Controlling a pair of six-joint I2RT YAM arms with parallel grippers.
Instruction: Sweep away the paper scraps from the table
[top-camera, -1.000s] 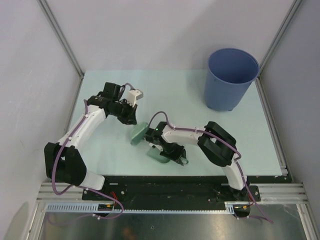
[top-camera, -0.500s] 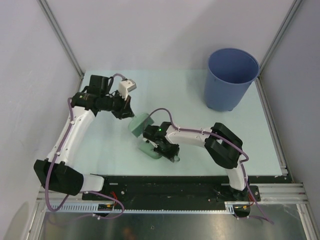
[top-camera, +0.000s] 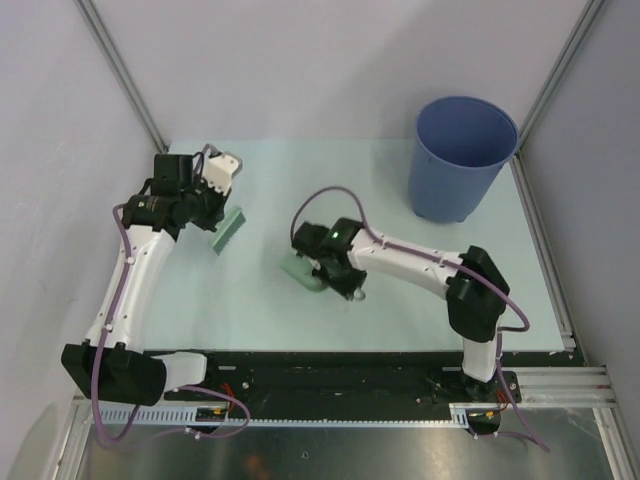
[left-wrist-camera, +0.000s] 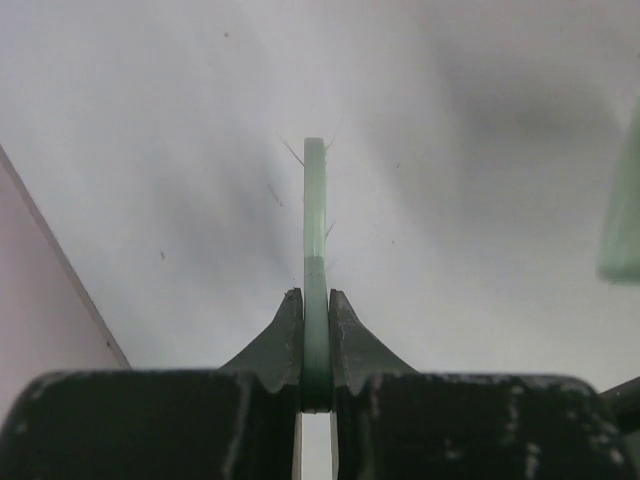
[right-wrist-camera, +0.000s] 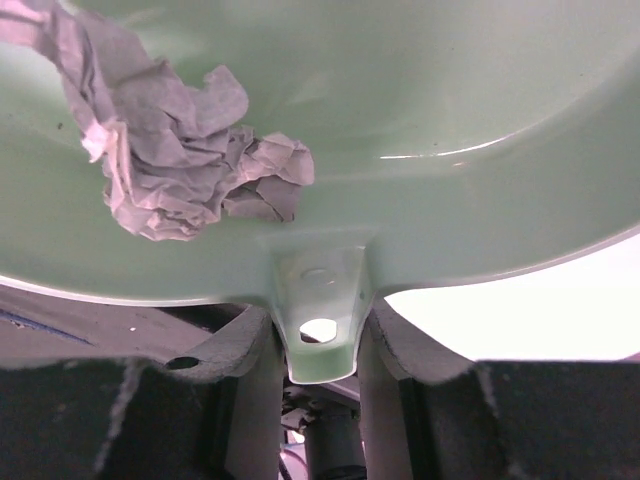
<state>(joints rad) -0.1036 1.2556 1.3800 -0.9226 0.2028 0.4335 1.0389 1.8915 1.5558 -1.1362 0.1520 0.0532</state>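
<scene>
My left gripper (top-camera: 213, 222) is shut on the thin handle of the pale green brush (top-camera: 229, 232), out over the left of the table (top-camera: 400, 290). In the left wrist view the brush (left-wrist-camera: 315, 220) shows edge-on, pinched between the jaws of the left gripper (left-wrist-camera: 315, 305). My right gripper (top-camera: 328, 268) is shut on the tab handle of the pale green dustpan (top-camera: 303, 270) near the table's middle. In the right wrist view a crumpled pale grey paper scrap (right-wrist-camera: 180, 160) lies inside the dustpan (right-wrist-camera: 450, 80), just ahead of the right gripper (right-wrist-camera: 318, 335). No loose scraps show on the table from above.
A tall blue bin (top-camera: 460, 155) stands at the back right of the table. A black and metal rail (top-camera: 350, 365) runs along the near edge. Grey walls with metal posts close in the left, back and right sides.
My left arm swung the brush left and back, away from the dustpan. My right arm stretched out and carried the dustpan a little farther from the near edge.
</scene>
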